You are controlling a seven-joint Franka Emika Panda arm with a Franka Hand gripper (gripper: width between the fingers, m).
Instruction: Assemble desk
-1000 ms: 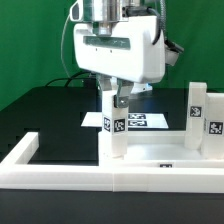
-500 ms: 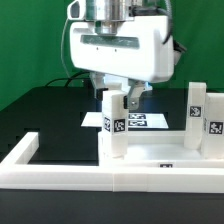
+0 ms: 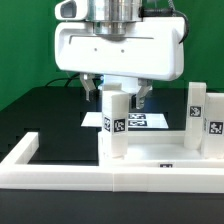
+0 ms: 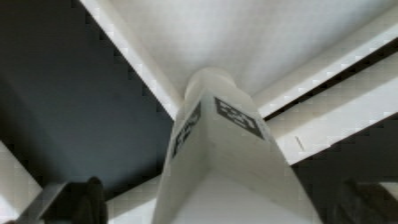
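A white desk leg (image 3: 114,122) with a square tag stands upright on the white tabletop panel (image 3: 160,151). My gripper (image 3: 118,96) hangs over the leg's top, open. Its dark fingers (image 3: 143,98) stand on either side of the leg and do not touch it. In the wrist view the leg (image 4: 221,140) rises up the middle between the two fingertips (image 4: 73,203) of the gripper (image 4: 222,208), with a gap on each side. Two more tagged legs (image 3: 197,108) stand upright on the panel at the exterior view's right.
The marker board (image 3: 143,121) lies flat on the black surface behind the leg. The long white rim (image 3: 70,181) runs along the front and turns back at the exterior view's left (image 3: 22,154). A green backdrop stands behind.
The gripper has turned about its vertical axis and its fingers have spread away from the leg's top. The hand now looks wider. The leg has stayed upright in place.
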